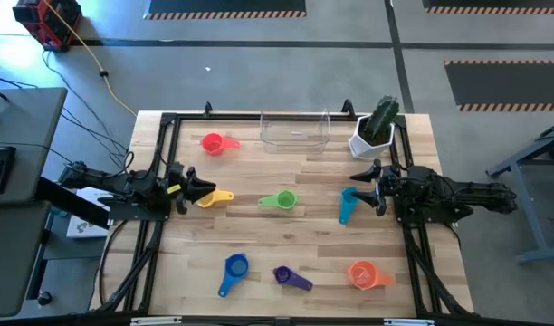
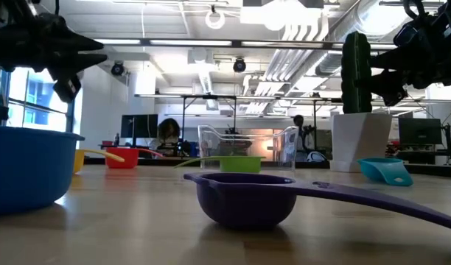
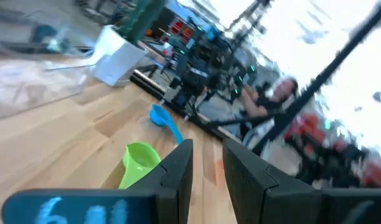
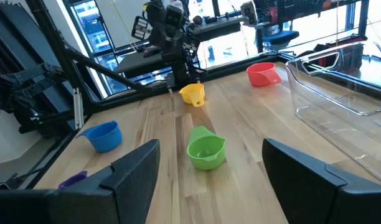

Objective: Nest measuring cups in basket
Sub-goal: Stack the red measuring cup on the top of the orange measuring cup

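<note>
Closest to me along the near edge of the table (image 1: 304,303) lie three cups: the blue cup (image 1: 234,267) on the left, the purple cup (image 1: 286,275) in the middle, and the orange cup (image 1: 364,273) to the right, each apart from the others.

Farther in, across the middle of the table, the yellow cup (image 1: 213,196) sits just in front of the left gripper (image 1: 203,189), which hangs above the left side with its fingers nearly together and nothing between them. The green cup (image 1: 281,201) rests near the centre, clear of everything. The teal cup (image 1: 348,201) lies on the right, just beside the right gripper (image 1: 369,188), whose fingers are spread wide and hold nothing.

Farther still, the red cup (image 1: 213,143) stands alone toward the back left. The basket (image 1: 295,131) sits at the far edge, in the middle, with no cup inside it. To its right a white pot with a cactus (image 1: 377,127) stands at the back corner.

Beyond the table, a person (image 2: 167,135) sits in the room.
</note>
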You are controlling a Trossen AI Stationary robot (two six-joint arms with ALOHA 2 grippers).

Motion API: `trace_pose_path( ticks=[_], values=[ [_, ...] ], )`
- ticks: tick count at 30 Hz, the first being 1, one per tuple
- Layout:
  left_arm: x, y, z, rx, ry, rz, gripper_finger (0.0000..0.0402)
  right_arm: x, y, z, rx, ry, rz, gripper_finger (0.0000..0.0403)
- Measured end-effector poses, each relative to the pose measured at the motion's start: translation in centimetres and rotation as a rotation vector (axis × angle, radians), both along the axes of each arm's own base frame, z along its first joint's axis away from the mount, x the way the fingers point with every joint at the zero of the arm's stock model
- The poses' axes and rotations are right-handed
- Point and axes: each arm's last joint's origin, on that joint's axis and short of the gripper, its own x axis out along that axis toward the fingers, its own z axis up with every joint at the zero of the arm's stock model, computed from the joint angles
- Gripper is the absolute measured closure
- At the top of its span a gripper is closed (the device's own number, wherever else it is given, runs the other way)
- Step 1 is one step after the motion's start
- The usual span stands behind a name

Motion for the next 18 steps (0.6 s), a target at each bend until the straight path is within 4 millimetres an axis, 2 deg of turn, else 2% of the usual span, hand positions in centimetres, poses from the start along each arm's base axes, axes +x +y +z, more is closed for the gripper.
trace_pose_path(
  ticks=[5,13,18],
  values=[
    [-0.04,0.26,-0.01,-0.081,-0.011,0.086,0.0323,0.00,0.00,-0.01,0.000,0.001,0.000,0.0128],
    [-0.12,0.56,0.06,-0.068,-0.017,0.194,0.0323,0.00,0.00,0.00,0.000,0.000,0.000,0.0128],
    [-0.13,0.58,0.04,-0.057,-0.014,0.202,0.0323,0.00,0.00,0.00,0.000,0.000,0.000,0.0128]
  ],
)
